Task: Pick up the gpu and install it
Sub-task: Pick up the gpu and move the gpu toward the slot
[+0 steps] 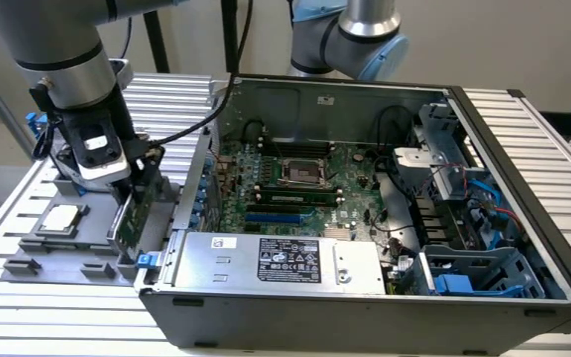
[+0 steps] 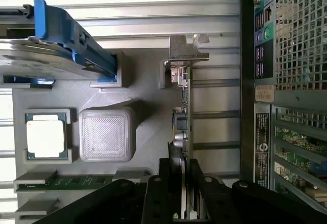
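The gpu (image 1: 131, 220) stands on edge in the grey fixture tray (image 1: 27, 262), at the exterior view's left, beside the open computer case (image 1: 365, 301). Its green board faces the case. In the wrist view I see the gpu (image 2: 183, 106) edge-on, with its silver end bracket (image 2: 187, 51) at the far end. My gripper (image 1: 125, 195) comes down on it from above. The gripper (image 2: 185, 185) is shut on the card's top edge, one black finger (image 2: 167, 183) on each side. Whether the card has left its slot in the tray I cannot tell.
The tray also holds a square silver CPU chip (image 2: 46, 134), a hard drive with blue rails (image 2: 56, 37) and a memory stick (image 2: 66, 182). Inside the case lie the motherboard (image 1: 300, 175) and a blue slot (image 1: 280, 218). A second arm (image 1: 350, 37) stands behind the case.
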Robot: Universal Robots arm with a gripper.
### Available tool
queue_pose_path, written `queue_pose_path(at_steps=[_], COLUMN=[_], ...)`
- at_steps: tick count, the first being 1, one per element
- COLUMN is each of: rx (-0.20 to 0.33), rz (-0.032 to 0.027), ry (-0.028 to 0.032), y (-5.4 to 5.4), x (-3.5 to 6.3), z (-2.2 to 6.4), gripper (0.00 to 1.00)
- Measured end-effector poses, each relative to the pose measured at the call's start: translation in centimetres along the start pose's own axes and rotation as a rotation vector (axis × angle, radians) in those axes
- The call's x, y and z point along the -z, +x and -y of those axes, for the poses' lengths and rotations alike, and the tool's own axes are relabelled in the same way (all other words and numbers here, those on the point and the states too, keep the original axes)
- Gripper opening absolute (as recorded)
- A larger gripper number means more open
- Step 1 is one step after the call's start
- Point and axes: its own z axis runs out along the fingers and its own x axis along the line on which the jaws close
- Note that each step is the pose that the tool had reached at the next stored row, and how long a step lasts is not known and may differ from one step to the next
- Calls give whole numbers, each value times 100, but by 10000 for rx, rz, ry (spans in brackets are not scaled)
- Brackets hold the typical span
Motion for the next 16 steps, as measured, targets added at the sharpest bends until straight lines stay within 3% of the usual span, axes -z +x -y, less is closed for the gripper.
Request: queue_pose_path(at_steps=[16], rx=[-1], rz=[-108], ry=[6], y=[-187], x=[724], z=[-18], gripper=[26])
